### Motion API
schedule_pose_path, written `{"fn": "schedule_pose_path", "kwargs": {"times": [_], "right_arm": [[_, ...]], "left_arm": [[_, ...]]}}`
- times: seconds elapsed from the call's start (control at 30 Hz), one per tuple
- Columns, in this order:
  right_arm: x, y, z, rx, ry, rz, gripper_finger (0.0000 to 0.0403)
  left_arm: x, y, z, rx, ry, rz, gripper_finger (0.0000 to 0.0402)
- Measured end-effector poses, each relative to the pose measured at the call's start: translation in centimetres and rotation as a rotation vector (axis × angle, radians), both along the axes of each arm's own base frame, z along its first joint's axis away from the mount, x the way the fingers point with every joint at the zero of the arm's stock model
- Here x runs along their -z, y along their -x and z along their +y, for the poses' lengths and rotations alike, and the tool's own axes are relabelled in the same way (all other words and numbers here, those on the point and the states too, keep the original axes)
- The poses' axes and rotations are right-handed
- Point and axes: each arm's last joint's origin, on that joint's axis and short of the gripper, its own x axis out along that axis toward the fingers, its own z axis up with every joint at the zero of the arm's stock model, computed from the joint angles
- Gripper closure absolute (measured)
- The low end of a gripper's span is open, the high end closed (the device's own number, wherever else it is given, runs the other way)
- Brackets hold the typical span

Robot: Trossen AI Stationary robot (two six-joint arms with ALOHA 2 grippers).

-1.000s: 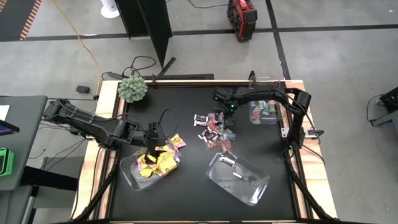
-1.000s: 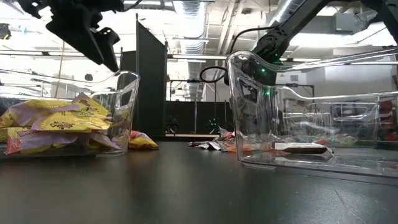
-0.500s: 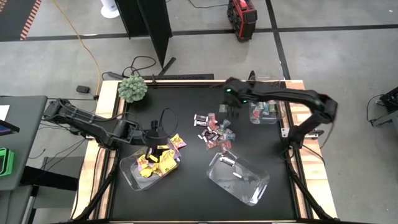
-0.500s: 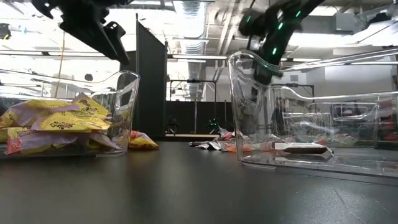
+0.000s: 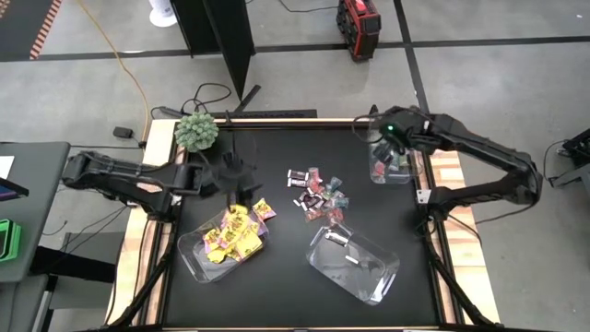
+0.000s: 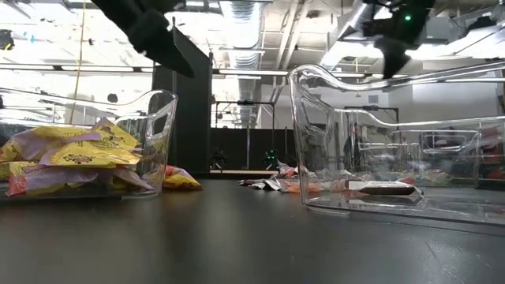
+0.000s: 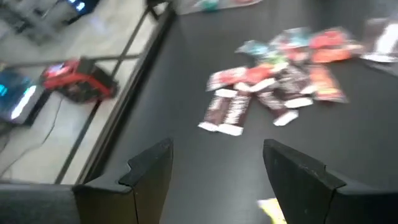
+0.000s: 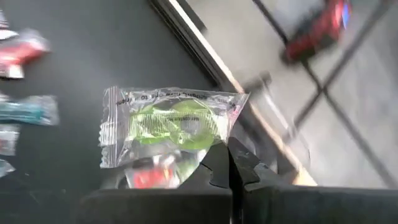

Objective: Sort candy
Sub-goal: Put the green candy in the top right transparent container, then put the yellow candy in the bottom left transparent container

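Note:
My right gripper (image 5: 382, 146) hangs above the clear far-right bin (image 5: 406, 177), shut on a clear-wrapped green candy (image 8: 168, 134). My left gripper (image 5: 243, 187) stands open and holds nothing, in the air between the near-left bin (image 5: 189, 258) of yellow packets (image 5: 230, 242) and the loose candy pile (image 5: 318, 194); its wrist view looks over that pile (image 7: 273, 87). One yellow packet lies on the table beside the near-left bin. Dark bars lie in the near-right bin (image 5: 378, 281). My right gripper pinches the clear wrapper by its edge near one corner (image 8: 214, 146) between its two shut fingers (image 8: 245, 171). The rest of the wrapper spreads out beyond the fingertips. The candy is lifted clear of the table and the bins.
A fuzzy green ball plant (image 5: 196, 131) stands at the table's far left corner. The three clear bins have tall walls (image 6: 316, 134). Bare black table (image 5: 277, 295) lies along the near edge between the two near bins.
My right gripper has risen from the far side of the candy pile and swung toward the table's right edge, turning as it went, with the candy shut in it. My left gripper, still open, has moved from above the yellow-packet bin toward the far edge and tipped up.

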Motion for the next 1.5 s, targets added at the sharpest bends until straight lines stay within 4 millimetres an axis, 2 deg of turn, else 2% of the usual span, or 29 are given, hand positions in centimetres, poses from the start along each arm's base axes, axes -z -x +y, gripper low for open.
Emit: {"fn": "schedule_pose_path", "kwargs": {"times": [0.17, 0.37, 0.47, 0.6, 0.83, 0.93, 1.1, 1.23, 1.5], "right_arm": [[0.7, 1.6, -0.6, 0.226, -0.067, 0.034, 0.0403], [2.0, 1.3, -2.1, 0.371, -0.111, 0.089, 0.0396], [2.7, 0.8, -3.0, 0.418, -0.066, 0.14, 0.0376], [3.5, 0.2, -3.7, 0.442, -0.064, 0.182, 0.0323], [4.1, -0.6, -4.0, 0.428, -0.027, 0.236, 0.0192], [4.0, -0.8, -4.2, 0.405, -0.008, 0.213, 0.0154], [3.8, -1.1, -4.3, 0.382, 0.008, 0.194, 0.0143], [3.9, -1.2, -4.3, 0.374, 0.009, 0.197, 0.0145], [3.7, -1.5, -4.5, 0.349, 0.03, 0.17, 0.0145]], "left_arm": [[0.5, 0.4, 4.1, -0.019, 0.145, 0.032, 0.0157], [2.2, 0.7, 7.7, -0.006, 0.288, 0.13, 0.0157], [3.9, 0.1, 8.9, -0.017, 0.328, 0.205, 0.0157], [6.5, -1.0, 10.0, -0.011, 0.383, 0.299, 0.0157], [10.1, -2.7, 10.9, 0.047, 0.527, 0.355, 0.0157], [10.9, -3.2, 11.0, 0.102, 0.631, 0.373, 0.0157], [10.7, -3.9, 10.8, 0.194, 0.748, 0.373, 0.0157], [10.6, -3.3, 10.4, 0.197, 0.817, 0.431, 0.0157], [10.8, -3.1, 9.4, 0.188, 0.845, 0.498, 0.0157]]}}
